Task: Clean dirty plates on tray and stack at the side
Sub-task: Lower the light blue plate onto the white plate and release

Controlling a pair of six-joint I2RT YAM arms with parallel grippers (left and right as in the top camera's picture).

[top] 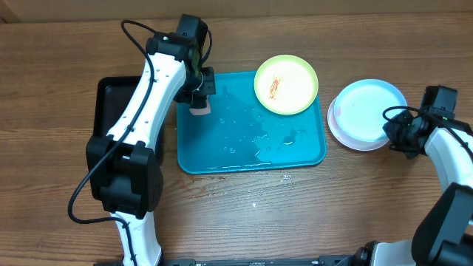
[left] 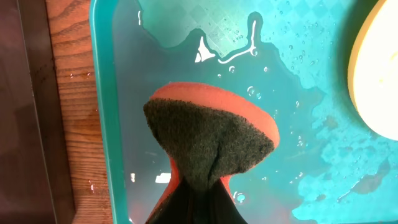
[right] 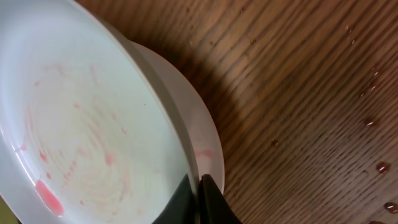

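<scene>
The teal tray (top: 222, 151) is wet, with puddles (left: 323, 149) on its floor. A yellow-green plate (top: 286, 84) with a red smear sits on the tray's far right corner. My left gripper (top: 198, 100) is shut on an orange sponge (left: 208, 140), dark scrub side showing, over the tray's left part near its rim (left: 102, 93). Right of the tray, a mint-green plate (top: 367, 109) is held above a white plate (top: 347, 140). My right gripper (right: 199, 186) pinches the mint-green plate's (right: 81, 124) rim; faint pink smears show inside it.
A black tray (top: 111, 103) lies just left of the teal one, under my left arm. Water droplets (right: 373, 121) dot the wooden table to the right of the mint-green and white plates and in front of the teal tray (top: 284, 177).
</scene>
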